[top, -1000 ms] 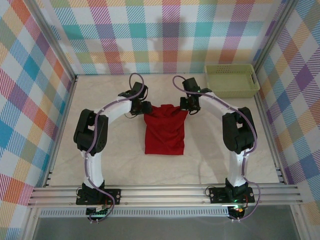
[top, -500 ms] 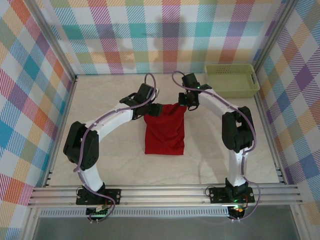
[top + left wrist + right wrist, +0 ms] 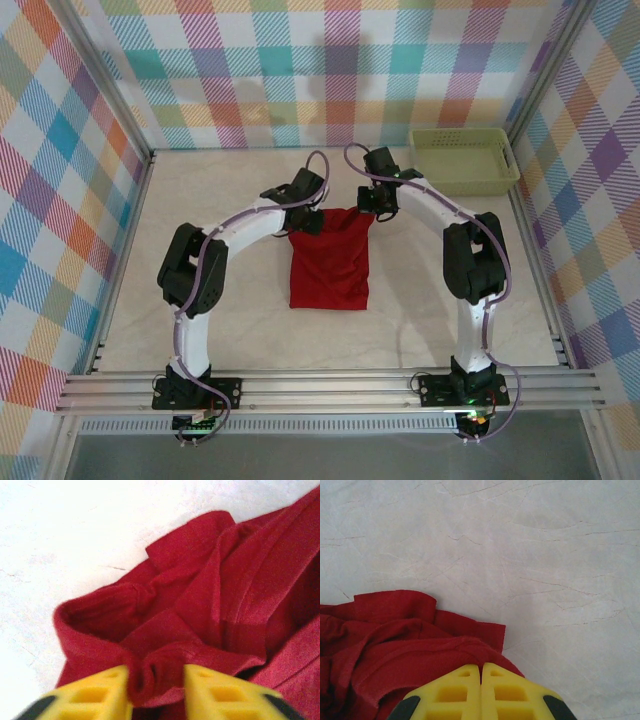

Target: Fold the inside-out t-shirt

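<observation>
Inside-out t-shirt [image 3: 330,265], deep red, lies mid-table with both grippers at its rumpled far edge.

The left gripper [image 3: 156,672] has its yellow fingers narrowed on a bunched fold at the far left corner. The right gripper [image 3: 481,667] is pressed fully closed at the far right corner, and I cannot tell if it nips any cloth. From above, both wrists cover those corners. A pale green basket [image 3: 463,160] sits empty in the far right corner of the white table [image 3: 220,310], well apart from the shirt, with plaid walls [image 3: 60,150] around.
</observation>
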Tool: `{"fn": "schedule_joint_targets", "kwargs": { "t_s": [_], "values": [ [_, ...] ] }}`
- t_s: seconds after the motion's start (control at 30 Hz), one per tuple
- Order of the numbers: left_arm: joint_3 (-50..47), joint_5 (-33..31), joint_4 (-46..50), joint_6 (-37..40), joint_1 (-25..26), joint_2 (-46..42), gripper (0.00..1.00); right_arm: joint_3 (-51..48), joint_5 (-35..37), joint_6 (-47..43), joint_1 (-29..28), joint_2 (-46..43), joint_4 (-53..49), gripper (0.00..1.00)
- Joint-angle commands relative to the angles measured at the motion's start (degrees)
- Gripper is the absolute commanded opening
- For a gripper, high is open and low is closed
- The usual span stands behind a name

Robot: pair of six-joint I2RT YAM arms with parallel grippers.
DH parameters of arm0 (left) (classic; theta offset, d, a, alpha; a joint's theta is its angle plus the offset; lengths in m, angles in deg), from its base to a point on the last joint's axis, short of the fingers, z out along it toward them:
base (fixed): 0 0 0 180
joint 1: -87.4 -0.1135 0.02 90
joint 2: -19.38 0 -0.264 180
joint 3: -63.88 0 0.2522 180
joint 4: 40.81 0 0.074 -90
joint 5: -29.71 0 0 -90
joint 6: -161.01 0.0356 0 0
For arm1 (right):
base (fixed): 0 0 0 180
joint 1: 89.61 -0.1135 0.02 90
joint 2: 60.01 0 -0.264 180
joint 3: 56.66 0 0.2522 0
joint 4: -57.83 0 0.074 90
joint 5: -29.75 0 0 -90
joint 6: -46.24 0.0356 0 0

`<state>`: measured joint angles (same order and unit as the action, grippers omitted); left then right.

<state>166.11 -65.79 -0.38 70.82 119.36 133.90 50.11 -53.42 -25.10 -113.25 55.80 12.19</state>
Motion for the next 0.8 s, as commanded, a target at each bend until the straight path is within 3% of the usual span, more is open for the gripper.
{"fn": "schedule_joint_targets", "kwargs": {
  "t_s": [0.0,0.1,0.43,0.6,0.7,0.77],
  "values": [
    [3.48,-1.07,-0.38,-2.96,-2.36,1.16,0.20,2.16,0.00,-1.14,0.52,1.08,-0.99,0.02],
    [6.58,-0.94,0.47,-6.30,-4.04,2.77,0.11,2.41,0.30,-1.38,0.68,1.17,-0.96,0.02],
    [15.64,8.31,5.28,-21.90,-11.96,10.88,0.11,5.43,-0.02,-3.70,1.88,3.72,-0.38,0.01],
    [16.29,10.84,6.93,-27.14,-14.50,13.73,0.25,8.85,0.07,-4.24,2.84,6.97,-1.44,0.05],
    [17.07,11.23,7.80,-27.46,-15.26,14.41,0.40,10.20,-0.19,-4.80,3.66,8.18,-1.35,0.17],
    [16.87,11.32,7.95,-26.99,-15.58,13.61,0.56,11.51,-0.51,-5.20,4.03,8.66,-2.51,0.33]
  ]
}}
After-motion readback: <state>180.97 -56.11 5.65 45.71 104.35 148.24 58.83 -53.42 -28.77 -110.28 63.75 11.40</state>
